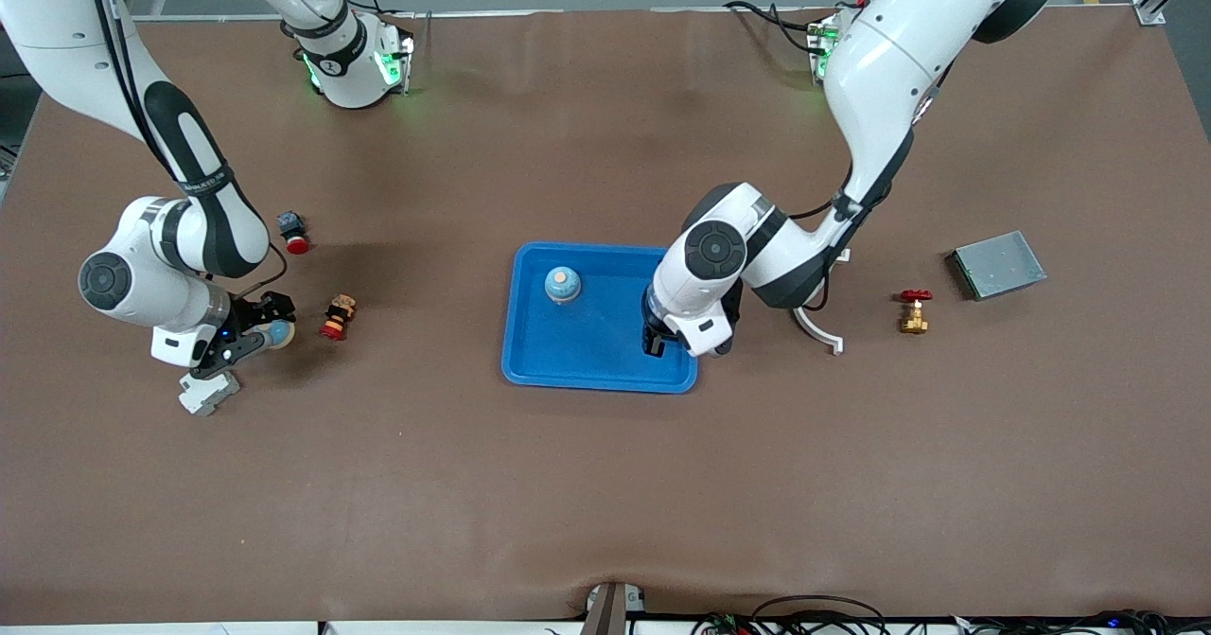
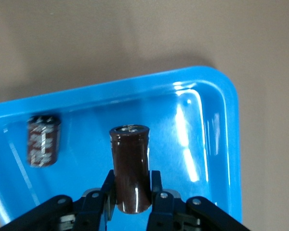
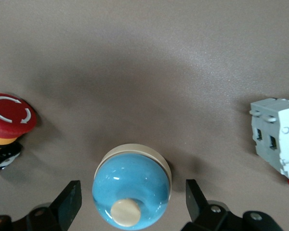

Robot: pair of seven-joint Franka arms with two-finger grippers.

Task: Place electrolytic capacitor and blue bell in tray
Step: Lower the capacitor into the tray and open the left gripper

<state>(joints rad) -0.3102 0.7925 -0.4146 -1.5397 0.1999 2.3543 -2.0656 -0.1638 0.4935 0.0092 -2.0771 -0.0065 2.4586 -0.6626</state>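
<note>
While the left pincer (image 2: 130, 204) hangs over the tray (image 1: 530, 370), at the corner nearest the left arm's end of the desk (image 1: 605, 502), it is clamped tight on a brown electrolytic capacitor (image 2: 130, 168). The cap's free end points sideways over the tray and is not seated. The left wrist view also shows a second, blurred dark cylinder (image 2: 44, 140) on the tray floor beside it; I can't tell if that's a real part or a reflection.

One blue bell (image 1: 562, 285) already sits in the tray, in the half farther from the front camera.

Well away from the tray, at the right arm's end of the desk, the right pincer (image 3: 130, 202) is low, fingers (image 3: 70, 204) spread wide on either side of a second blue bell (image 3: 132, 190), gaps visible both sides, no contact. Near that bell: a red mushroom button (image 3: 9, 115) and a grey terminal block (image 3: 277, 137).
</note>
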